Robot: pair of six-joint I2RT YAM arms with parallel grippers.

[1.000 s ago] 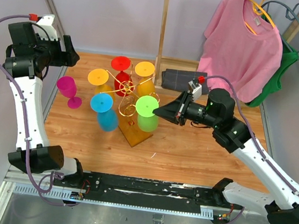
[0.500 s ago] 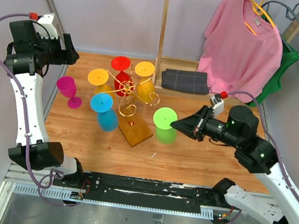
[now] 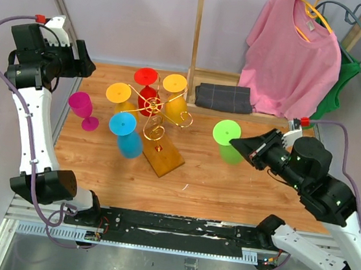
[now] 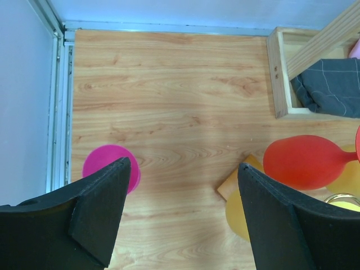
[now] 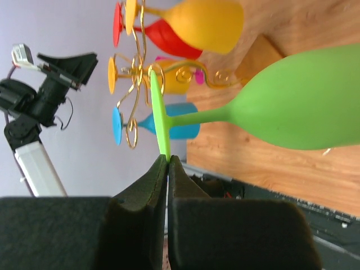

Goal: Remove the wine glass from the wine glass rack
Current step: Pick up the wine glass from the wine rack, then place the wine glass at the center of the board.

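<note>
Wooden table [image 3: 227,179]: four glasses racked, one green [image 3: 229,140], one magenta [image 3: 82,107].

Matt, opaque plastic look on the green wine glass [image 5: 304,104], smooth all over. Thin, shiny gold wire on the wine glass rack [image 3: 158,121], above a smooth orange-brown wooden base. Pale, grained wood on the table [image 4: 180,84], satin finish. Soft pink cloth on the shirt [image 3: 294,53] at two o'clock. Matt black, foam-like pads [image 4: 101,208].
</note>
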